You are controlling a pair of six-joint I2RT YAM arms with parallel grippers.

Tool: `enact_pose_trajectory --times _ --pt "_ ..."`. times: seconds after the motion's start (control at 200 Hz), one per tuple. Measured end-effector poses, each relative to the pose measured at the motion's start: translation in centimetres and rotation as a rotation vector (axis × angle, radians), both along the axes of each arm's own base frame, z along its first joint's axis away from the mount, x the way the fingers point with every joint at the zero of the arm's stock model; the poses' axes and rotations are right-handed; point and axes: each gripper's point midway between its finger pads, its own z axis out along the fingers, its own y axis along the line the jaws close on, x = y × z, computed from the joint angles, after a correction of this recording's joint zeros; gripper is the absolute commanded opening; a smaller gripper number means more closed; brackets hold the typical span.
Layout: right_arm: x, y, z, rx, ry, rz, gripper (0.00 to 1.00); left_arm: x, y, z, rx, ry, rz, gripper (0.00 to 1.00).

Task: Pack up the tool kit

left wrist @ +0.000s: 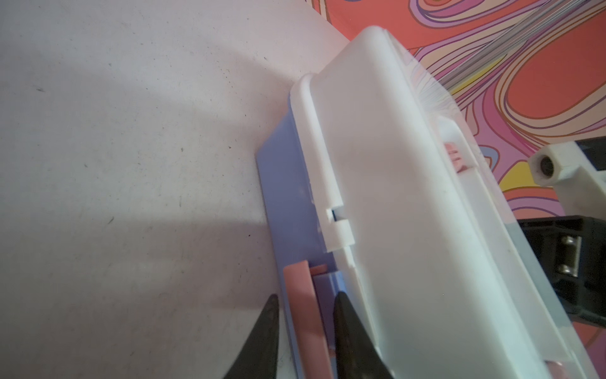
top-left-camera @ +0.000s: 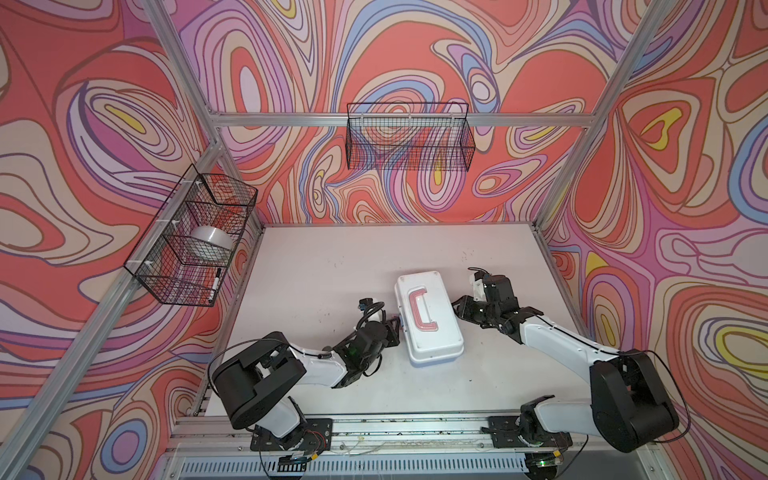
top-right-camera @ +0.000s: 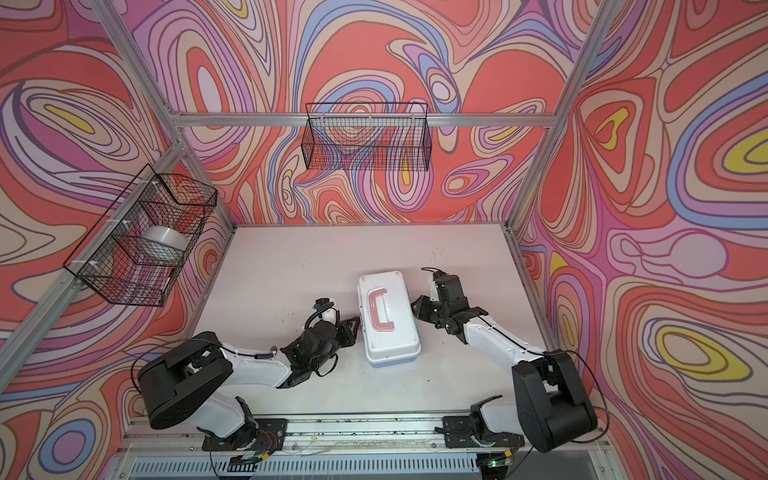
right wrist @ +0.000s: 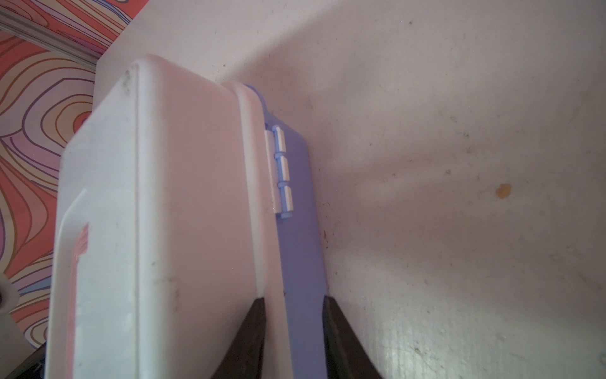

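The closed lid of the white rounded plastic tool box (top-left-camera: 440, 345) with pink handle hides its contents. Each wrist view cuts off the box and the black fingers of the left gripper (left wrist: 305, 295) and right gripper (right wrist: 294, 298); whether the right pair presses the box cannot be told. In both top views their fingertips are too dark to make out.

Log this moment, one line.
white rounded plastic box: lid down; left tool: straddles pink plastic latch; right tool: straddles its hinged edge
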Motion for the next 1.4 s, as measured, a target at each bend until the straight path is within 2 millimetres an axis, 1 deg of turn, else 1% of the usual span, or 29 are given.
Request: enact_pose_trajectory --times 0.115,0.356,0.416,0.506,0.566,0.621,0.681,0.896,1.067,1.152,1.232,1.312,1.402 --pt "0.0 0.0 0.0 0.0 0.0 0.0 0.31 0.1 0.0 -0.2 -0.005 0.011 0.002 0.25" --pt "0.0 0.0 0.0 0.0 -0.002 -0.001 0.31 -0.3 -0.2 -1.1 0.005 0.044 -0.02 0.23" --pt "0.0 0.0 0.0 0.0 -0.002 -0.001 0.31 -0.3 -0.3 -1.2 0.009 0.05 -0.024 0.19" --pt "0.0 0.0 0.0 0.002 -0.001 -0.003 0.31 -0.3 -0.4 -1.2 0.01 0.054 -0.029 0.11" --pt "0.0 0.0 0.0 0.002 -0.001 -0.004 0.31 -0.3 -0.2 -1.5 0.022 0.066 -0.022 0.1" --pt "0.1 0.0 0.0 0.002 -0.001 -0.004 0.31 -0.2 0.1 -1.6 0.024 0.075 -0.013 0.06" --pt "0.1 0.0 0.1 0.002 -0.003 -0.005 0.31 -0.2 0.2 -1.7 0.023 0.08 -0.012 0.06" --pt "0.1 0.0 0.0 0.003 -0.002 -0.007 0.31 -0.4 0.7 -1.4 0.034 0.088 -0.004 0.06" --pt "0.1 0.0 0.1 0.004 -0.002 -0.008 0.3 -0.5 1.2 -0.5 0.04 0.082 0.007 0.07" --pt "0.2 0.0 0.1 0.006 -0.002 -0.013 0.3 -0.5 1.3 0.1 0.036 0.07 0.007 0.09" --pt "0.2 0.0 0.1 0.009 -0.001 -0.013 0.3 -0.5 1.3 0.0 0.041 0.074 0.004 0.1" --pt "0.2 0.0 0.1 0.014 0.002 -0.016 0.3 -0.6 1.3 0.0 0.041 0.075 0.002 0.14" --pt "0.1 0.0 0.0 0.018 0.005 -0.02 0.3 -0.6 1.1 0.2 0.035 0.074 -0.004 0.15"
